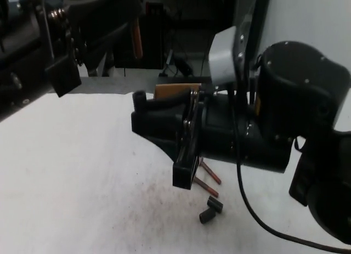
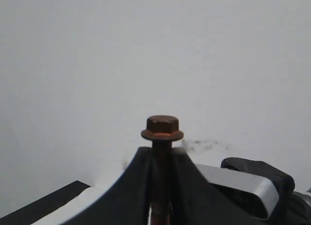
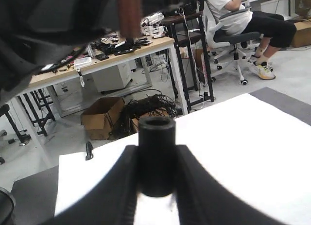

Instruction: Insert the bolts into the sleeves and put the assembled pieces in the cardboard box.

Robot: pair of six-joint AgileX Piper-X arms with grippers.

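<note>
My left gripper is shut on a rusty bolt whose hex head sticks out past the fingertips. In the high view that gripper is raised at the back left with the bolt pointing down. My right gripper is shut on a black sleeve, open end facing out. In the high view the right gripper hangs mid-bench holding the sleeve, below and near the bolt. The cardboard box peeks out behind the right arm.
Two loose bolts and two black sleeves lie on the white bench under the right arm. A black cable trails over the bench at the right. Desks and chairs stand in the room beyond.
</note>
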